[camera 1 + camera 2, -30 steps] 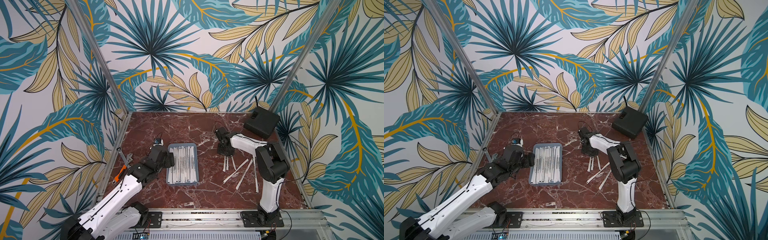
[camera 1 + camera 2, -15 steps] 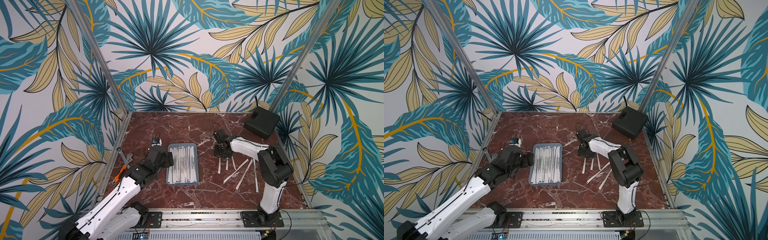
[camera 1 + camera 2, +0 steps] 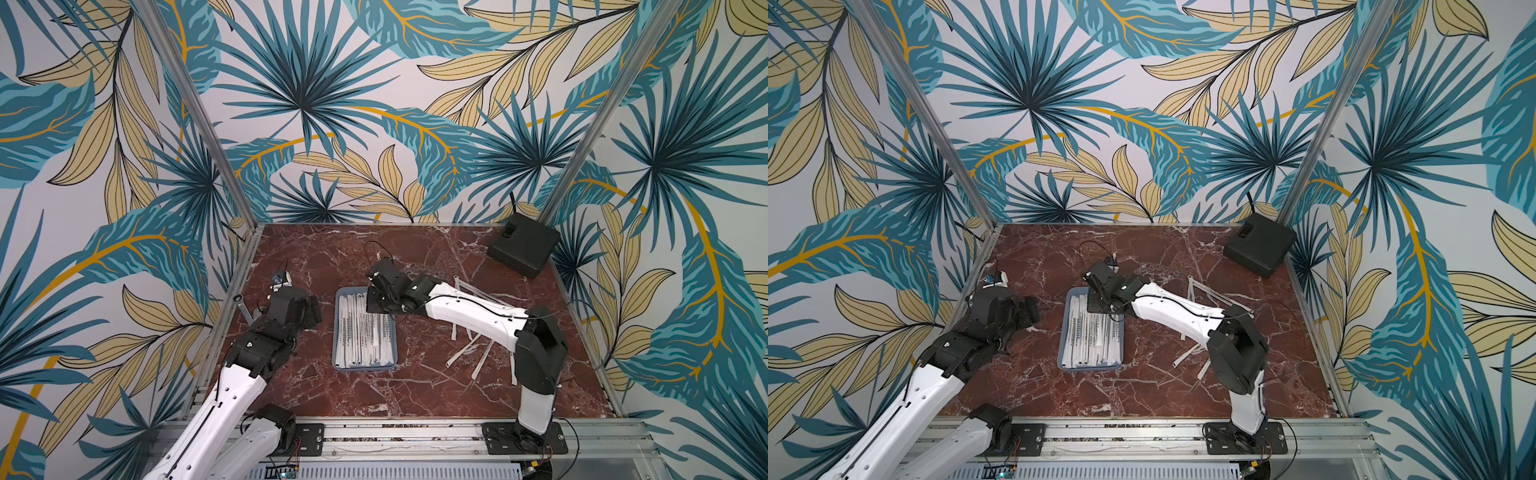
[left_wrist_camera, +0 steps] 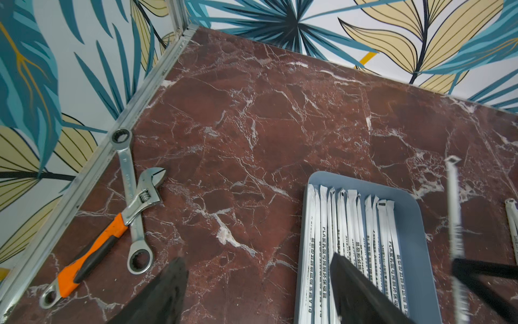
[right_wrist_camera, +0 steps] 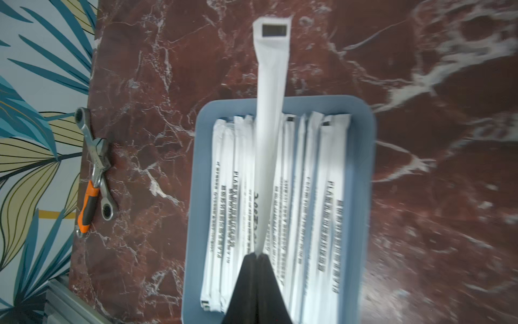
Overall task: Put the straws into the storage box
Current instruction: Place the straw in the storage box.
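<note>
The grey-blue storage box (image 3: 335, 332) (image 3: 1061, 337) lies mid-table with several white-wrapped straws (image 3: 363, 332) side by side in it. My right gripper (image 5: 256, 254) (image 3: 376, 302) hangs over the box's far end, shut on one straw (image 5: 270, 92) (image 4: 454, 213) that runs lengthwise above the box (image 5: 361, 174). More straws (image 3: 467, 353) (image 3: 1185, 356) lie loose on the marble to the right, under the right arm. My left gripper (image 4: 258, 283) (image 3: 311, 311) is open and holds nothing, low beside the box's (image 4: 420, 241) left rim.
Two wrenches (image 4: 131, 193) (image 3: 243, 305), one with an orange handle (image 4: 92, 252), lie by the left rail. A black square box (image 3: 523, 245) (image 3: 1260, 245) with a cable sits in the far right corner. Patterned walls close off three sides.
My right gripper has shut on a straw and swung left from the loose pile to above the storage box. The left arm has drawn back to the left, away from the box.
</note>
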Controlling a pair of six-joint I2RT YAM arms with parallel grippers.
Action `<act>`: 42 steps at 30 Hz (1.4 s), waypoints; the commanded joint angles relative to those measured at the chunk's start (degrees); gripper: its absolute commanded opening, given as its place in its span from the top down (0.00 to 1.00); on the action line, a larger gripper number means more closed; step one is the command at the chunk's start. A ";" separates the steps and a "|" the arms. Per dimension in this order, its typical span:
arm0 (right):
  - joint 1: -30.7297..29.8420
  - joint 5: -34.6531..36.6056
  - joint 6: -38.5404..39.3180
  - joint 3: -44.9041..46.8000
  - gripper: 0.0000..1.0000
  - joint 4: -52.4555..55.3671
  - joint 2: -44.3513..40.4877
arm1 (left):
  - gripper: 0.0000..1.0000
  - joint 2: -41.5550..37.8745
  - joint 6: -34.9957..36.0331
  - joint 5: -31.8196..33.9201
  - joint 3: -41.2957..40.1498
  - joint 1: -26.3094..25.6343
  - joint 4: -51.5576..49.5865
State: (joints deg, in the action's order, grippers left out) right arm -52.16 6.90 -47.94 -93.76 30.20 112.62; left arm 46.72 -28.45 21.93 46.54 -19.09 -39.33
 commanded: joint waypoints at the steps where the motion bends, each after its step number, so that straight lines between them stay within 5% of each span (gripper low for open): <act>1: -1.67 -1.04 -4.07 -4.62 0.94 -0.01 7.09 | 0.15 -0.49 1.14 0.19 1.50 0.59 -2.40; 15: -5.36 -2.96 -6.58 -15.56 0.87 4.65 20.90 | 0.15 -0.79 0.50 -2.15 -0.40 0.63 -1.06; 21: -4.17 -3.06 -4.27 -10.96 0.79 4.22 11.82 | 0.15 -0.56 1.15 -2.55 0.51 0.59 -1.28; 26: 2.35 0.85 1.45 4.30 0.78 4.32 -2.52 | 0.18 1.72 1.71 -8.52 0.49 -0.21 0.71; 34: 18.52 8.78 11.16 22.38 0.71 11.12 -13.68 | 0.18 17.68 -1.00 -7.18 1.61 -22.98 9.79; 42: 26.82 5.74 12.47 23.68 0.67 7.81 -7.47 | 0.18 27.75 -1.00 -6.80 5.79 -26.70 8.74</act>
State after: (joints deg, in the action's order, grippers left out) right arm -26.44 13.26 -37.21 -70.06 38.65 102.63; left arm 74.63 -29.19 13.80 48.10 -45.36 -30.85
